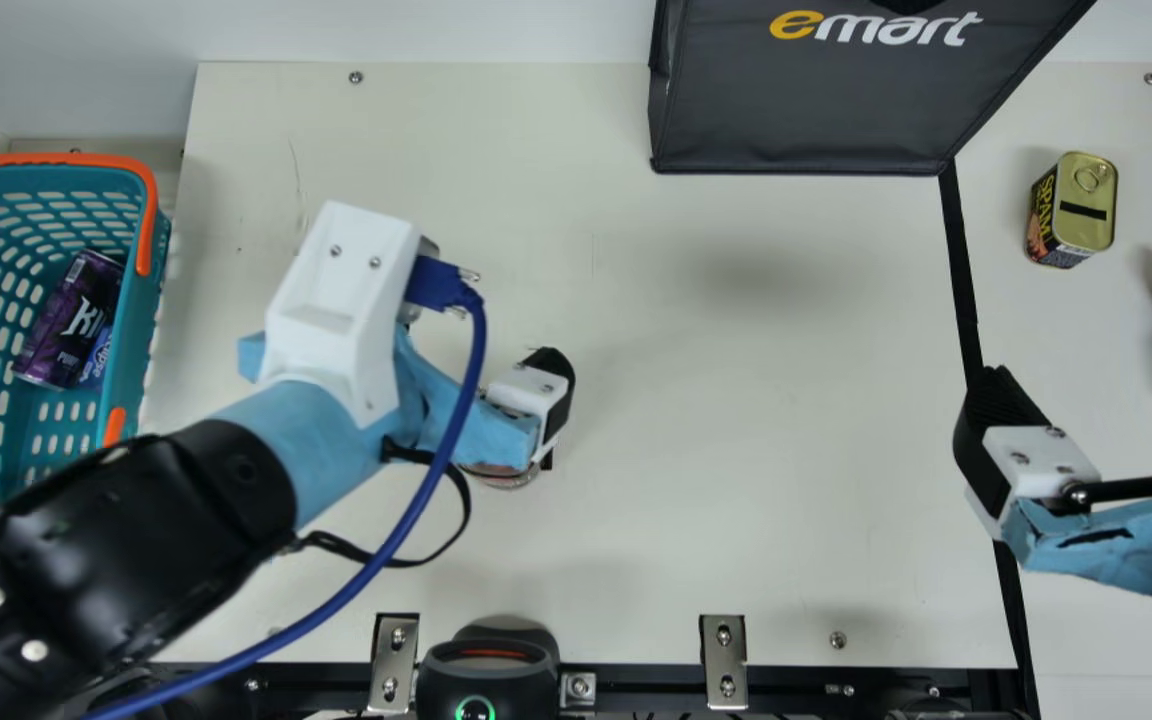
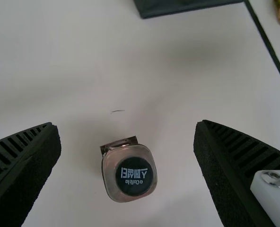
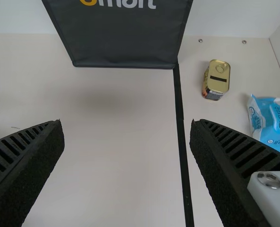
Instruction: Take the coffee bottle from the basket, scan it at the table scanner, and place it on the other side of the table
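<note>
Left gripper [image 2: 128,126] spread wide, holding nothing; coffee bottle [image 2: 112,184] upright on table [image 1: 736,450] below its fingers. Probably a handover: back straight up, don't clip the cap [image 2: 134,176]. Then bring your empty, spread right gripper [image 3: 126,125] in low, squeeze mid-body, lift, cross the black tape [image 1: 961,280].

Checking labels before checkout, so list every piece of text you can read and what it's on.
"emart": black shopping bag
"SPAM": tin
"스페셜티", upside down: coffee bottle, on its cap; smaller print there unreadable
Starts "K", rest unclear: purple can
Too small to read: blue pack beside that can; blue-and-white pouch
</note>
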